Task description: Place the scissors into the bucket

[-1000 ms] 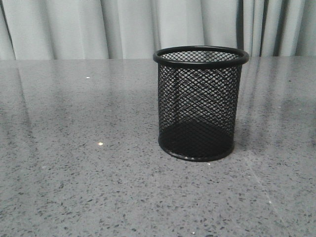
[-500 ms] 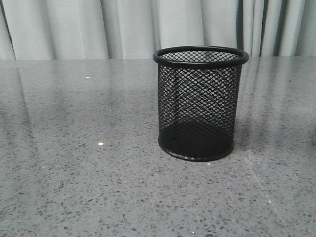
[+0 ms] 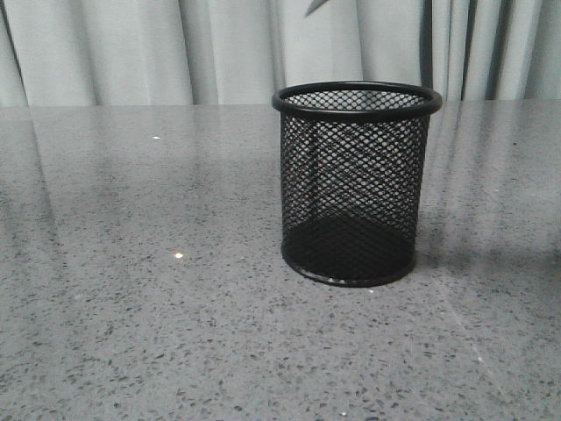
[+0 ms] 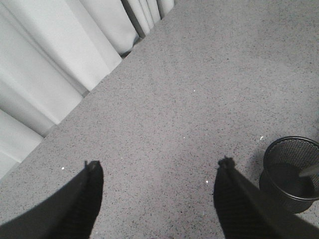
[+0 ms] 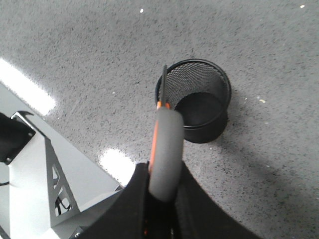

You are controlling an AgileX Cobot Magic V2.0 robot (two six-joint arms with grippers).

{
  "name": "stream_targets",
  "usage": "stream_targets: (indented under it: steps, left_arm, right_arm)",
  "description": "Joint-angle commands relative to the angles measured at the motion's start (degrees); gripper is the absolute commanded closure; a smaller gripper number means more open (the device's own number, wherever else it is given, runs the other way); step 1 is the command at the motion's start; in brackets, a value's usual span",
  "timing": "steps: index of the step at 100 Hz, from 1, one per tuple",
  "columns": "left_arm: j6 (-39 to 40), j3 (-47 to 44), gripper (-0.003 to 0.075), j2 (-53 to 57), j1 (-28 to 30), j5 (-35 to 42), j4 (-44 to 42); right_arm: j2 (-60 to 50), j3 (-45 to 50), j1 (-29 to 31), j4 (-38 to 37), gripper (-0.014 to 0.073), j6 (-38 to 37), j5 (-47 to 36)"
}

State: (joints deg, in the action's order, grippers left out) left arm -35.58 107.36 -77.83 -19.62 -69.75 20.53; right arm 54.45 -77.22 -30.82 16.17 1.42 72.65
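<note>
While the bucket (image 3: pixel 356 184) stands upright on the grey speckled worktop (image 3: pixel 131 307), right of centre and well back from the near edge, the following items are recorded.

Bucket: black wire mesh, round solid rim, solid round base. Nothing lies on its floor in the front view.

Scissors (image 5: pixel 163 144): dark grey handle lined in orange, dark blades. Held by the right gripper (image 5: pixel 160 199), whose fingers press against the handle from both sides. In the right wrist view the blades point toward the bucket's near rim, with the tip over or just beside the opening; whether it is inside the rim cannot be told. In the front view only a small dark point (image 3: pixel 316 6) shows at the top edge of the frame, above the bucket and clear of its rim. In the left wrist view a thin grey tip (image 4: pixel 308 171) appears over the bucket's mouth.

Left gripper (image 4: pixel 159 186): fingers spread wide, nothing between them, hanging above bare worktop well to the side of the bucket.

Curtain (image 3: pixel 175 53): pale, pleated, hanging behind the worktop's far edge.

Metal frame (image 5: pixel 40 179): light grey bracket, seen beyond the worktop's edge in the right wrist view.
</note>
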Motion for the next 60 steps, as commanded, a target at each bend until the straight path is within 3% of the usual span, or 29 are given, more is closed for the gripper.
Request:
stream_targets:
  steps: [1, 21, 60]
  left_arm:
    - [0.6, 1.9, 0.0279, 1.6, 0.2, 2.9, 2.1]
    - [0.5, 1.9, 0.0279, 1.6, 0.2, 2.9, 2.1]
    - [0.2, 1.9, 0.0279, 1.5, 0.2, 2.9, 2.1]
  right_arm:
    - [0.8, -1.1, -1.4, -0.9, 0.0645, -1.4, 1.8]
    - [1.9, -1.1, -4.9, -4.0, 0.0645, -3.2, 1.8]
    - [3.6, -1.0, -5.1, -7.2, 0.0645, -5.1, 1.8]
